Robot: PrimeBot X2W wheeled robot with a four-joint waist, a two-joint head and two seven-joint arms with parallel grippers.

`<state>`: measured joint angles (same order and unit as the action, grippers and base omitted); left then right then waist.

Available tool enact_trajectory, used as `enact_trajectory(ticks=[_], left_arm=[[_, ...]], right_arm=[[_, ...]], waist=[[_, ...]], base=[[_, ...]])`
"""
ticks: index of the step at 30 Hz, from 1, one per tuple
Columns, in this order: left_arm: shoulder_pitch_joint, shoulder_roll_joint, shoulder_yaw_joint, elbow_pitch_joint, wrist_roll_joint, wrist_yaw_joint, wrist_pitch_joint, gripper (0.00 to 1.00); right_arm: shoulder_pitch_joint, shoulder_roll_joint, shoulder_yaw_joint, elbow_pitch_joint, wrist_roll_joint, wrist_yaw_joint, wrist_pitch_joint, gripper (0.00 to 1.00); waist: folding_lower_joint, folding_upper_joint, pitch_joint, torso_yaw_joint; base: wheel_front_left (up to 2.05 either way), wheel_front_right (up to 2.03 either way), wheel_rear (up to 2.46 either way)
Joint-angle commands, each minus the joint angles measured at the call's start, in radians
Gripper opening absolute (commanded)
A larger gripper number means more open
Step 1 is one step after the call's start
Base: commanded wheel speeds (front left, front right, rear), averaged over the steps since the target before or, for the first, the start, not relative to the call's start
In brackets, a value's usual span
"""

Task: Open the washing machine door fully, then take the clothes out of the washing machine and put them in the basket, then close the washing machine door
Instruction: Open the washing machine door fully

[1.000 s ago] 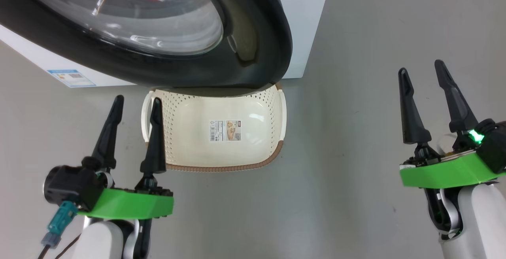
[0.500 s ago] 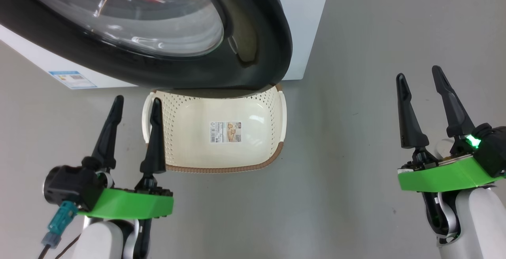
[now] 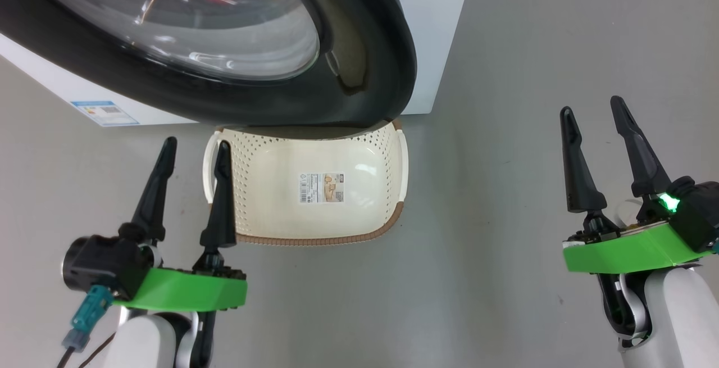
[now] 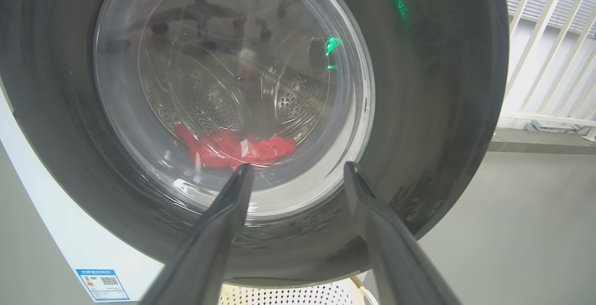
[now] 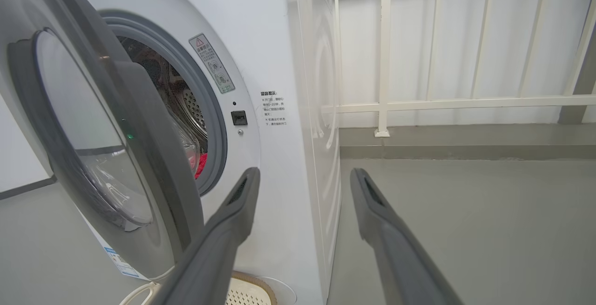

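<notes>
The washing machine door (image 3: 359,48) with its black rim and glass bowl stands partly open, swung out over the far edge of the basket (image 3: 387,157). Through the glass I see the red clothes (image 4: 233,149) lying low in the steel drum; a sliver of the clothes (image 5: 201,164) also shows through the gap beside the door (image 5: 139,156). The white washing machine (image 5: 274,63) fills the upper part of the head view. My left gripper (image 3: 194,151) is open beside the basket's left handle, holding nothing. My right gripper (image 3: 591,110) hangs open over bare floor, well right of the basket.
A white railing (image 5: 386,53) stands behind the machine on the right. Grey floor (image 3: 505,272) stretches before and right of the machine. A blue energy label (image 3: 104,111) is on the machine's lower front.
My right gripper has drifted slightly left and down in the head view. The left gripper, door and basket look unchanged.
</notes>
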<state>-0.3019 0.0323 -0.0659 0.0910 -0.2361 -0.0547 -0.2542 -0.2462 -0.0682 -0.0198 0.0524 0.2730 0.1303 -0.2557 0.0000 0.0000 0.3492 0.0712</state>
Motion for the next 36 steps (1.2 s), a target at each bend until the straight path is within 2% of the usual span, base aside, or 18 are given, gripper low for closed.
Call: enact_trajectory(ticks=[1, 2, 3, 5, 6, 10, 17, 21, 23, 27, 28, 32, 33, 35, 36], left_arm=[[0.012, 0.018, 0.032, -0.020, 0.009, -0.003, -0.008, 1.00], [0.011, 0.018, 0.034, -0.020, 0.008, -0.003, -0.008, 1.00], [0.011, 0.018, 0.035, -0.020, 0.009, -0.004, -0.008, 1.00], [0.012, 0.018, 0.037, -0.020, 0.009, -0.004, -0.008, 1.00], [0.012, 0.018, 0.037, -0.021, 0.010, -0.004, -0.008, 1.00], [0.010, 0.018, 0.040, -0.020, 0.011, -0.005, -0.008, 1.00], [0.004, 0.018, 0.041, -0.011, 0.015, -0.008, -0.008, 1.00], [0.008, 0.018, 0.039, -0.007, 0.024, -0.009, -0.008, 1.00], [0.009, 0.018, 0.038, -0.006, 0.026, -0.009, -0.008, 1.00], [0.009, 0.018, 0.033, -0.003, 0.026, -0.008, -0.008, 1.00], [0.007, 0.018, 0.029, -0.002, 0.025, -0.007, -0.008, 1.00], [0.002, 0.018, 0.022, -0.001, 0.021, -0.005, -0.008, 1.00], [0.002, 0.018, 0.022, -0.001, 0.021, -0.005, -0.008, 1.00], [0.000, 0.018, 0.018, 0.001, 0.020, -0.005, -0.008, 1.00], [0.000, 0.018, 0.018, 0.001, 0.020, -0.005, -0.008, 1.00]], right_arm=[[0.014, 0.001, 0.023, -0.021, -0.006, 0.000, -0.006, 1.00], [0.013, 0.001, 0.024, -0.021, -0.007, 0.000, -0.006, 0.90], [0.012, 0.002, 0.025, -0.020, -0.008, 0.000, -0.006, 0.47], [0.008, 0.003, 0.030, -0.014, -0.008, 0.000, -0.006, 0.13], [0.004, 0.003, 0.036, -0.007, -0.004, 0.000, -0.006, 0.00], [-0.028, 0.006, 0.059, 0.040, 0.050, 0.000, -0.006, 0.00], [-0.147, 0.014, 0.132, 0.188, 0.377, 0.000, -0.006, 0.00], [-0.236, -0.017, 0.216, 0.256, 0.533, 0.000, -0.006, 0.00], [-0.282, -0.024, 0.258, 0.279, 0.647, 0.000, -0.002, 0.00], [-0.372, -0.046, 0.322, 0.281, 0.911, 0.000, 0.083, 0.00], [-0.410, -0.057, 0.328, 0.281, 1.033, 0.000, 0.143, 0.00], [-0.484, -0.084, 0.323, 0.298, 1.199, 0.000, 0.263, 0.00], [-0.484, -0.084, 0.323, 0.298, 1.199, 0.000, 0.263, 0.00], [-0.534, -0.090, 0.307, 0.336, 1.308, 0.000, 0.376, 0.00], [-0.534, -0.090, 0.307, 0.336, 1.308, 0.000, 0.376, 0.00]], waist=[[0.0000, 0.0000, 0.001, 0.000], [0.0000, 0.0000, 0.002, 0.000], [0.0000, 0.0000, 0.002, 0.000], [0.0000, 0.0000, 0.003, 0.000], [0.0000, 0.0000, 0.004, -0.001], [0.0000, 0.0000, 0.007, -0.002], [0.0000, 0.0000, 0.001, 0.007], [0.0000, 0.0000, -0.002, 0.014], [0.0000, 0.0000, -0.004, 0.016], [0.0000, 0.0000, -0.001, 0.024], [0.0000, 0.0000, 0.001, 0.029], [0.0000, 0.0000, 0.006, 0.043], [0.0000, 0.0000, 0.006, 0.043], [0.0000, 0.0000, 0.010, 0.052], [0.0000, 0.0000, 0.010, 0.052]], base=[[0.00, 0.00, 0.00], [0.00, 0.00, 0.00], [0.00, 0.00, 0.00], [0.00, 0.00, 0.00], [0.00, 0.00, 0.00], [0.00, 0.00, 0.00], [0.00, 0.00, 0.00], [0.00, 0.00, 0.00], [0.00, 0.00, 0.00], [0.00, 0.00, 0.00], [0.00, 0.00, 0.00], [0.00, 0.00, 0.00], [0.00, 0.00, 0.00], [0.00, 0.00, 0.00], [0.00, 0.00, 0.00]])
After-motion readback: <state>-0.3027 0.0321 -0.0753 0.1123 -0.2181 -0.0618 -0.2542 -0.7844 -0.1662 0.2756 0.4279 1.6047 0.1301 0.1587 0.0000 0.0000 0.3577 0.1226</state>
